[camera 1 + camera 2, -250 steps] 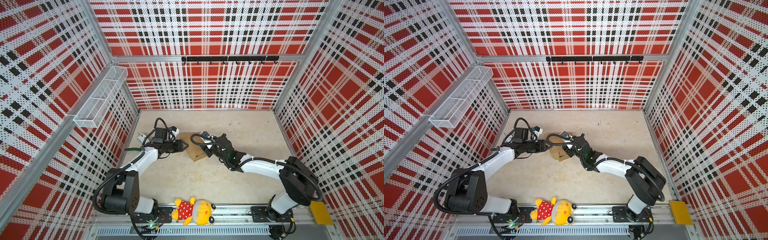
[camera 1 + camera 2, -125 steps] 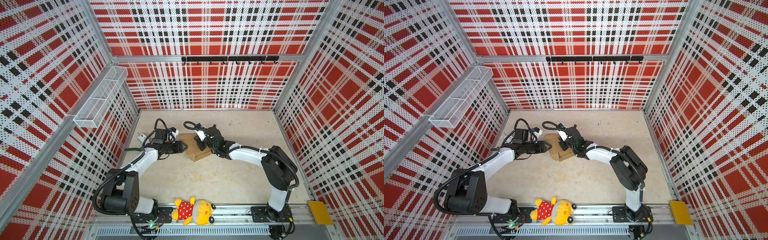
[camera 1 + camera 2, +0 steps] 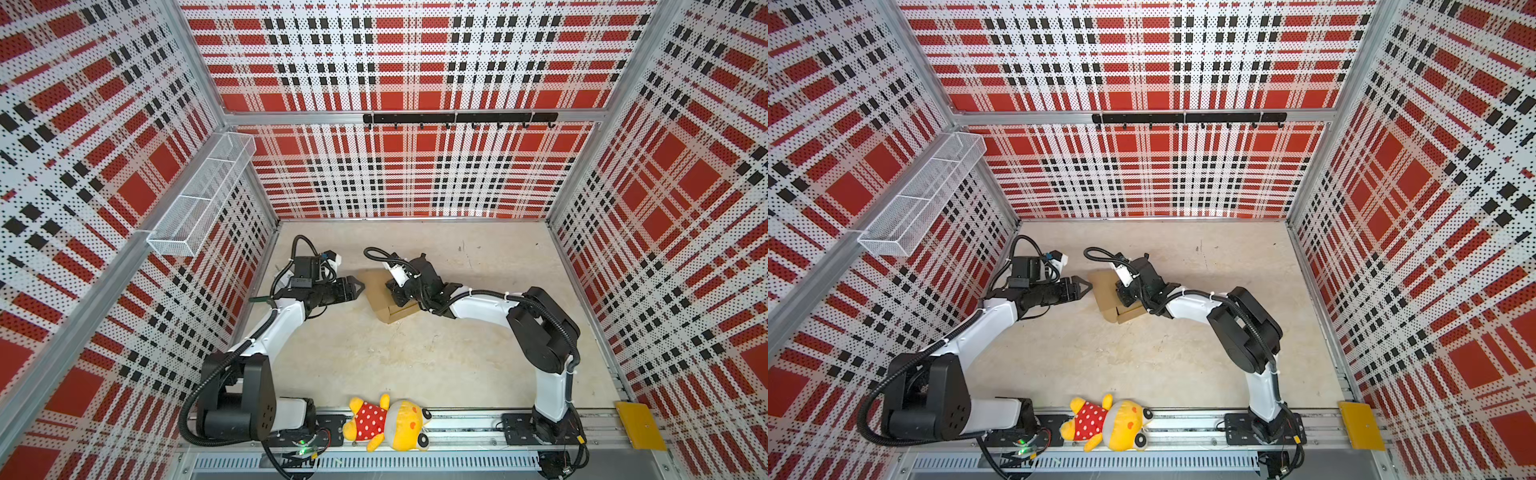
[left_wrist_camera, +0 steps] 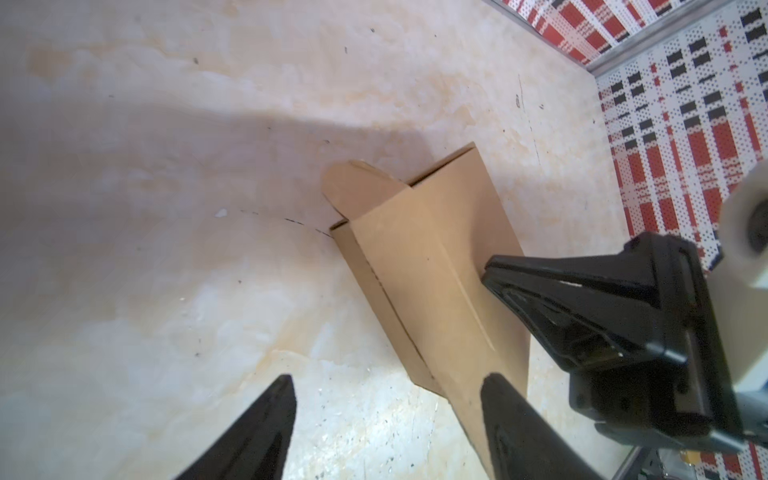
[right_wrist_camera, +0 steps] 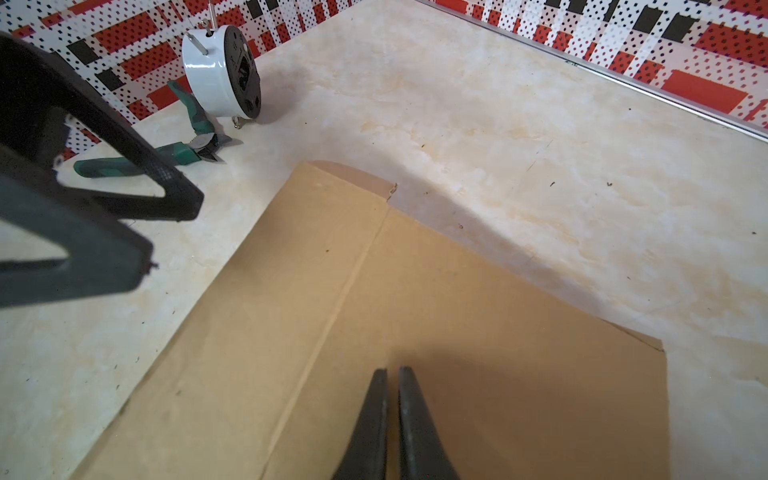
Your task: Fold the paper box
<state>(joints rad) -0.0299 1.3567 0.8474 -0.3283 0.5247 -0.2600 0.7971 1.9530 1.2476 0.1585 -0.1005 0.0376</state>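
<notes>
I've got the paper box [image 3: 380, 297] lying partly folded on the tabletop [image 3: 415, 353]. The right gripper [image 5: 392, 370] has its fingers pinched together, tips on the box's top panel. The left gripper [image 4: 388, 378] stands wide just beside the box. Past it from the box lie green-handled pliers [image 5: 104, 168] and a white alarm clock [image 5: 220, 70].
</notes>
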